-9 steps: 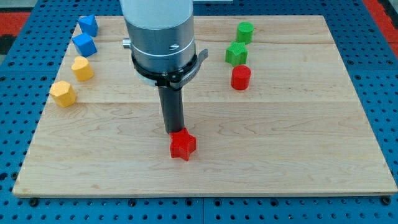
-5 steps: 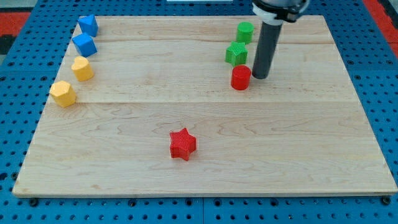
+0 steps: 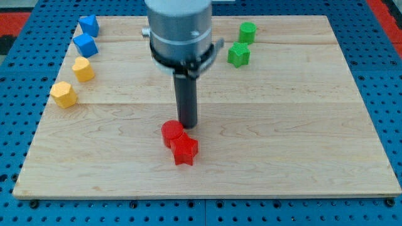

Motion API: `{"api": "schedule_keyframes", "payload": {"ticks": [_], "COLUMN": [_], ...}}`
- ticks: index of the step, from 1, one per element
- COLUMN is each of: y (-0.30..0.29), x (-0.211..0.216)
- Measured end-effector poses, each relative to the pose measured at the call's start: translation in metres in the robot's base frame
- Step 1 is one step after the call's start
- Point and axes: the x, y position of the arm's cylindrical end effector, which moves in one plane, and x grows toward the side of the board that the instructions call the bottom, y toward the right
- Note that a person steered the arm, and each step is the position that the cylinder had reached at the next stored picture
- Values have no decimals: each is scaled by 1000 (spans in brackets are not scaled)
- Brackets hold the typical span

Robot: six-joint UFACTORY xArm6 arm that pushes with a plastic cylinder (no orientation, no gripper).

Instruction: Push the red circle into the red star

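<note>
The red circle (image 3: 171, 132) sits low in the middle of the wooden board, touching the upper left side of the red star (image 3: 184, 150). My tip (image 3: 188, 127) is just to the view's right of the red circle and just above the red star, close to both. The rod rises from there to the grey arm body at the view's top.
Two blue blocks (image 3: 88, 25) (image 3: 85, 45) and two yellow blocks (image 3: 82, 68) (image 3: 63, 94) line the board's left side. A green circle (image 3: 247, 31) and a green star (image 3: 239, 54) sit at the upper right. The board (image 3: 301, 144) lies on a blue pegboard.
The red circle has gone from the upper right, beside the green star, down to the red star and now touches it. My tip moved with it, down and to the left.
</note>
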Motion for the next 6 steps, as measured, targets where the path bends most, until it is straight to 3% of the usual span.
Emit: {"api": "schedule_keyframes", "payload": {"ticks": [1, 6], "y": [4, 2], "x": [-18, -19]}}
